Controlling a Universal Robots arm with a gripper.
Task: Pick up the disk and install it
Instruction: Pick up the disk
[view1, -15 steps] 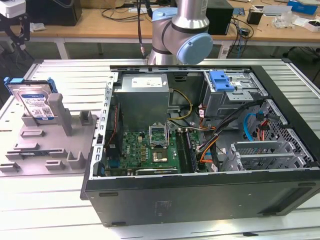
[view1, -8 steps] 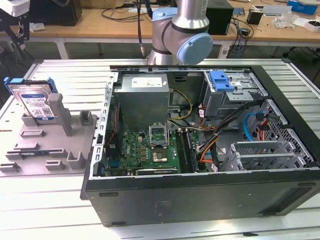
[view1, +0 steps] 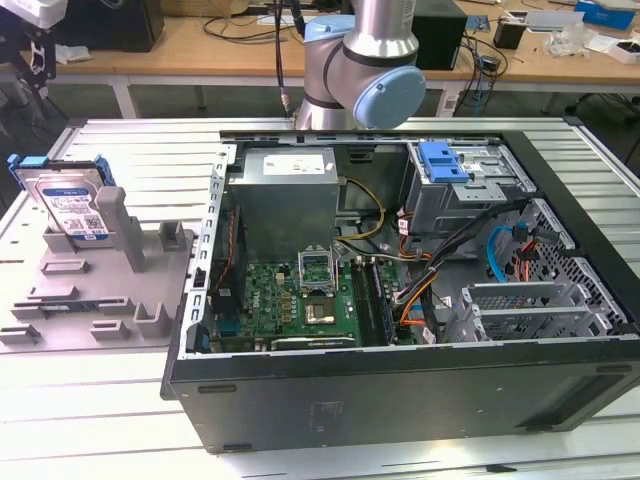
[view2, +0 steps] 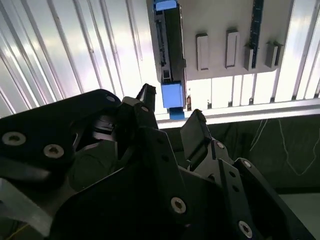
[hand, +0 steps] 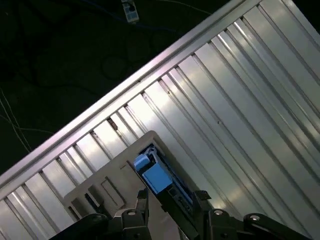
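In both wrist views my gripper (view2: 172, 107) hangs over the disk (view2: 170, 45), its 2 fingers (view2: 195, 127) apart and holding nothing. The disk stands on edge in the grey tray (view2: 215, 20) near the table's (view2: 75, 50) edge. Farther off is the open computer case (view1: 400, 400), so I judge both pickup and install are left.

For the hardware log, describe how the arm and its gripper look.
In the exterior view the arm is a brushed silver tube with rounded light-blue joint caps. In the second wrist view the gripper is matte black: angular linked plates fastened with silver screws, ending in two fingers with flat black pads.
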